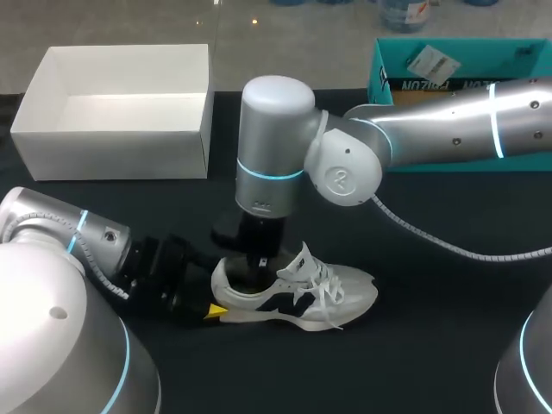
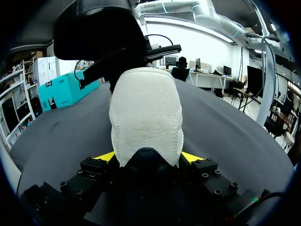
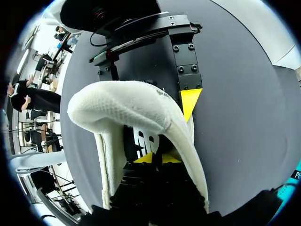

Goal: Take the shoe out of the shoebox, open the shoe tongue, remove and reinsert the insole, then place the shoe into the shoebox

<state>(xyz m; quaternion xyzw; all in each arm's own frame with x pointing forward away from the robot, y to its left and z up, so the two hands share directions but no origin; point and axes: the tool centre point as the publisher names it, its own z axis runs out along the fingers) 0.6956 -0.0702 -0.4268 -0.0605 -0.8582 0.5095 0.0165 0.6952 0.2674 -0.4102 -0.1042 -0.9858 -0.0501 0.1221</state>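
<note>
Your left gripper [image 2: 148, 157] is clamped on the heel of the shoe [image 1: 332, 297], with a yellow tip on either side. The shoe stands upright on the table [image 1: 431, 345]. Its long axis runs straight out from that gripper, toe pointing away. Your right gripper [image 3: 151, 158] hangs down into the shoe's opening, just ahead of the left one. Its end is buried inside, so you cannot tell whether it grips anything.

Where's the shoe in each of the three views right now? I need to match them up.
Head view: shoe low centre, toe pointing right.
Left wrist view: its heel between the left gripper's fingers.
Right wrist view: its opening directly under the right gripper.
Shared landmark: the teal box.
</note>
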